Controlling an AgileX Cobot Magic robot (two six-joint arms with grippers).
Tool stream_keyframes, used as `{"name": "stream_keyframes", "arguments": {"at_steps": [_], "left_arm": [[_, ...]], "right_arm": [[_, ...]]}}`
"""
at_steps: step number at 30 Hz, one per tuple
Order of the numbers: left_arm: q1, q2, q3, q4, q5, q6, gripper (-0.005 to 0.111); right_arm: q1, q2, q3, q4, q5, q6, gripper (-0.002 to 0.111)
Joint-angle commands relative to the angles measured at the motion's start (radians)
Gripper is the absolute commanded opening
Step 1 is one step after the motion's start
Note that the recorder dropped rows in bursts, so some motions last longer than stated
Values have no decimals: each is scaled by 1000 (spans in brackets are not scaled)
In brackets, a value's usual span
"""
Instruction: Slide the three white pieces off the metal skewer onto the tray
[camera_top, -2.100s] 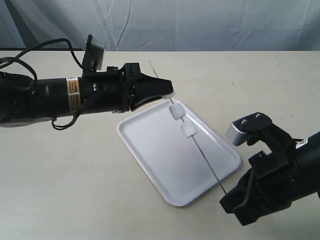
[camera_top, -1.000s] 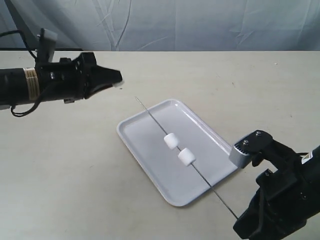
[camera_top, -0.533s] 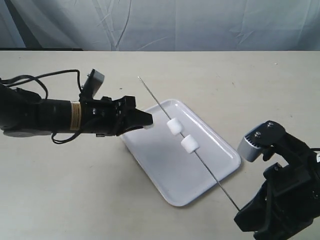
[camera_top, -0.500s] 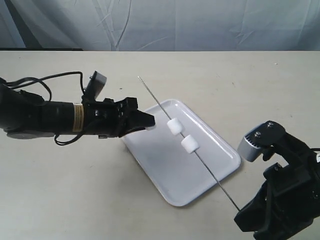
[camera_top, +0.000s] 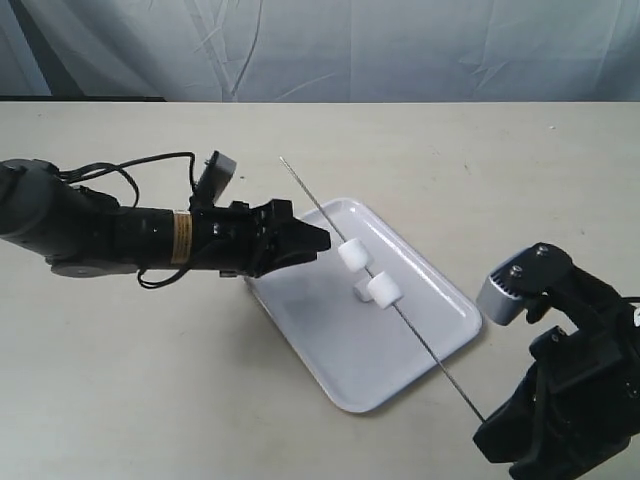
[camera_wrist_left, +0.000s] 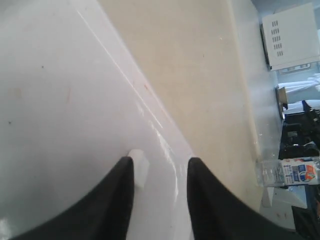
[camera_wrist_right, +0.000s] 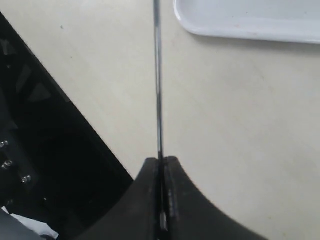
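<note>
**Exterior view.** My left gripper (camera_top: 318, 240) reaches in from the left and hangs over the left end of the tray (camera_top: 330, 345), which lies flat on the table (camera_top: 150, 380). From this side its fingers overlap, so I cannot judge the gap between them here. The metal skewer (camera_top: 430, 350) slants above the tray. Its far tip lies past the rim and its lower end is buried in my right gripper (camera_top: 487, 428), which sits at the bottom right, partly cut off by the frame. Two of the white pieces (camera_top: 353, 256) sit threaded on the rod over the middle of the tray, near each other. A small white lump just beside the lower one is too small for me to identify.

**Left wrist view.** The fingers (camera_wrist_left: 205, 185) stand spread with nothing between them. The tray (camera_wrist_left: 60, 100) fills most of the picture. One of the white pieces (camera_wrist_left: 140, 169) lies on it at the tip of one finger, half hidden behind it, and I cannot tell whether they touch. The background is blurred.

**Right wrist view.** The fingers (camera_wrist_right: 147, 192) are pressed together, pinching the end of the metal skewer (camera_wrist_right: 157, 75). The rod runs out over the table and past a corner of the tray (camera_wrist_right: 250, 22), and both are cut off by the frame.
</note>
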Motion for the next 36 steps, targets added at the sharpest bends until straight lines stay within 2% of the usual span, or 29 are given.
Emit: {"name": "stream_keyframes", "arguments": {"at_steps": [1,3,6,11,17,23,27,36], "left_arm": [[99,-58,-5,79,-95,-18,36],[143,-92,-5,152,-133,-73,36],[166,-128,2,199,-248,-104,36],[102,-232,3,229,-248,-159,36],[36,-281,3,145,-248,-152,36],[21,-281,3,93,-245,-150,36],[-3,-281,3,88,-169,-128,36],[-8,-281,3,75,-105,-126,36]], "right_arm": [[2,-6,-1,-22,-42,30,-1],[2,-6,-1,-20,-64,30,-1],[2,-6,-11,-19,-158,55,-1],[-2,78,-73,3,-225,88,-1],[-2,144,-111,73,-211,71,-1],[-2,144,-132,123,-147,38,-1],[-2,144,-132,145,-108,15,-1],[-2,144,-132,163,-79,-15,-1]]}}
